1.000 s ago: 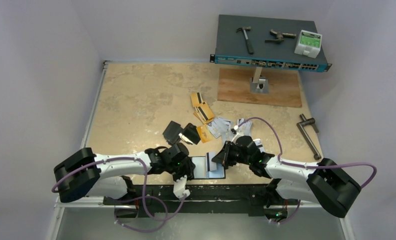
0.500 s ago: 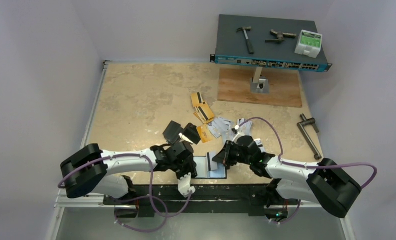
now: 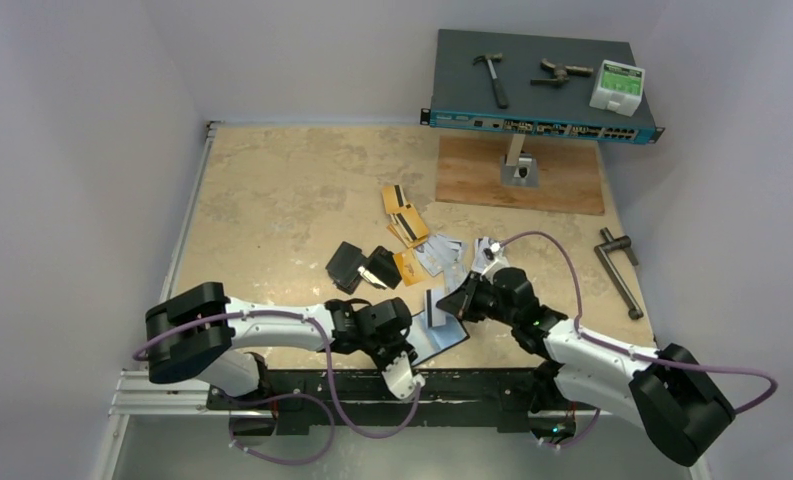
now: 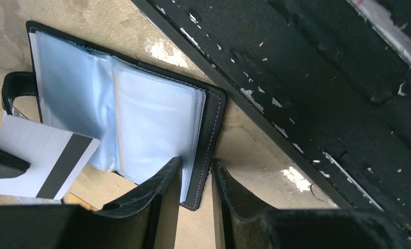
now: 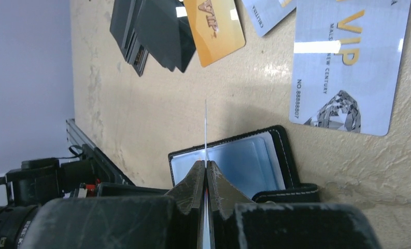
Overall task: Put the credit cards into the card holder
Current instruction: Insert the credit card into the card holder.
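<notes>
Holder position: the holder (image 4: pixel 156 129) lies open and flat on the desk (image 3: pixel 272 200) at its near edge, between the two arms, sleeves up.
Holder build: black stitched cover, soft and matte. The sleeves inside are a stack of thin, glossy, clear film. The snap tab sticks out at one side.
Card position: one card (image 4: pixel 42 161), white with a dark stripe, is held in the air over the holder's tab side.
Right fingers: the right fingers (image 5: pixel 190 187) are pressed together on that card, which shows edge-on as a thin line between them.
Left fingers: the left fingers (image 4: pixel 156 207) are narrowly spread astride the holder's corner, one over the sleeves and one beyond the cover. We cannot tell whether they touch it.
Card handling: we judge it light, stiff and slick. A pinch on the end away from the sleeve keeps the leading edge free.
Holder handling: we judge it light and likely to slide or fold. Pressing down on the cover suits it better than gripping the film.
Loose cards: silver and orange loose cards (image 5: pixel 348 67) lie flat just beyond the holder. Their thin edges leave little to hold.
</notes>
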`<state>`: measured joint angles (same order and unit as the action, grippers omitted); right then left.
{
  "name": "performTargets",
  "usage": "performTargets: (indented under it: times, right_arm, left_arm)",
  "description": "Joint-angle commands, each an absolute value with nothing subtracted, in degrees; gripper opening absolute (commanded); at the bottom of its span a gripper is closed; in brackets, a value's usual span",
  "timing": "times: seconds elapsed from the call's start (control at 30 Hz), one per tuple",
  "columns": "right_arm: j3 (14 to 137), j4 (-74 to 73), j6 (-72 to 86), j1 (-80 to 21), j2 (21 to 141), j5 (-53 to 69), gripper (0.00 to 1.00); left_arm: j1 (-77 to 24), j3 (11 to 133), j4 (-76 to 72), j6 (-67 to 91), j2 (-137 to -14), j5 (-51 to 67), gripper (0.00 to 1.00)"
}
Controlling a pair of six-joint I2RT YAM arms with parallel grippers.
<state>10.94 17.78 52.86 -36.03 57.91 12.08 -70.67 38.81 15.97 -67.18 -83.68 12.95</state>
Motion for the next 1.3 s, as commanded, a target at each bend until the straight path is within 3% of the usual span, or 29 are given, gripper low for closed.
performTargets:
  times: [0.0, 0.5, 0.83, 1.27]
  right_arm:
    - [8.0, 17.4, 51.8, -35.8, 55.7, 14.2, 0.0]
    - [4.2, 25.2, 51.7, -35.8, 61.5, 19.1, 0.0]
    - [2.4, 25.4, 53.9, -35.5, 55.8, 18.8, 0.0]
    - [1.3, 27.3, 54.3, -35.2, 49.8, 18.8, 0.0]
  left_arm:
    - [-72.5, 37.8, 18.0, -59.3, -84.9, 12.5, 0.27]
    - [-72.9, 37.1, 16.9, -60.1, -85.5, 10.9, 0.25]
    - [-73.0, 35.9, 15.7, -61.0, -85.2, 10.5, 0.16]
    - [-73.0, 36.1, 15.7, -61.3, -85.0, 10.0, 0.15]
